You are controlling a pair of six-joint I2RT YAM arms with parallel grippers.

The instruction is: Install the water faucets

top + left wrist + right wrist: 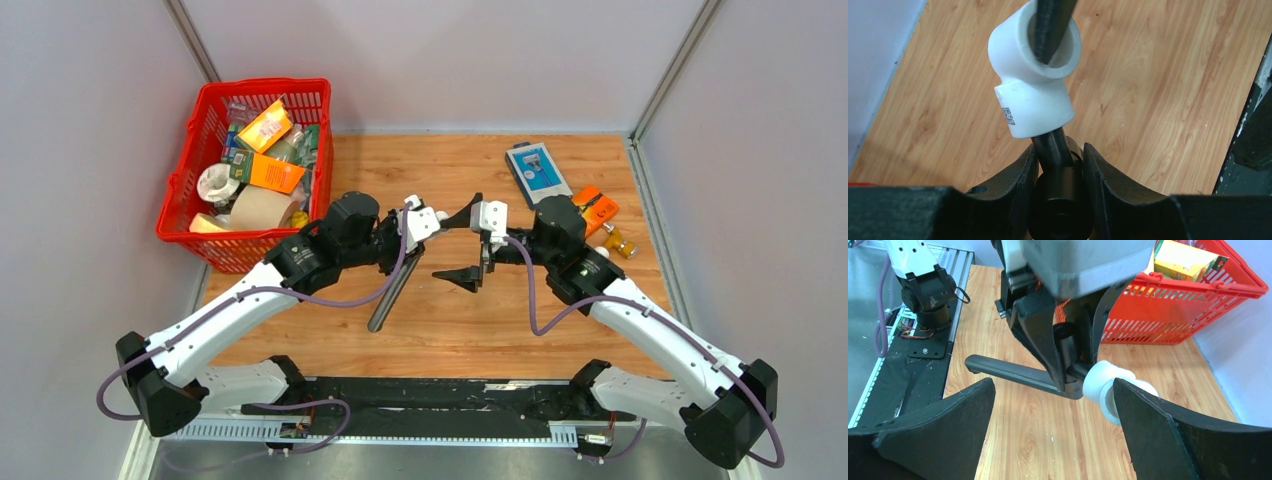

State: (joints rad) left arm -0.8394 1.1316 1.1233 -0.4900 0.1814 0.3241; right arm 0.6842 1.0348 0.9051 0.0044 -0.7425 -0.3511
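My left gripper (408, 232) is shut on the dark grey-black faucet (388, 295), whose long rod slopes down toward the near table. In the left wrist view the fingers (1023, 175) clamp the faucet's thick body (1060, 200). A white elbow fitting (1033, 75) sits on its short stub. My right gripper (440, 248) is wide open beside the elbow (437, 216). One of its fingertips (1050, 25) passes in front of the elbow's open end. In the right wrist view the elbow (1105, 387) lies against the right finger (1173, 435), with the rod (1013, 372) crossing behind.
A red basket (190, 215) full of packages stands at the back left, also in the right wrist view (1198, 295). A blue-grey package (538, 172), an orange item (597, 208) and a small amber bottle (620, 243) lie at the back right.
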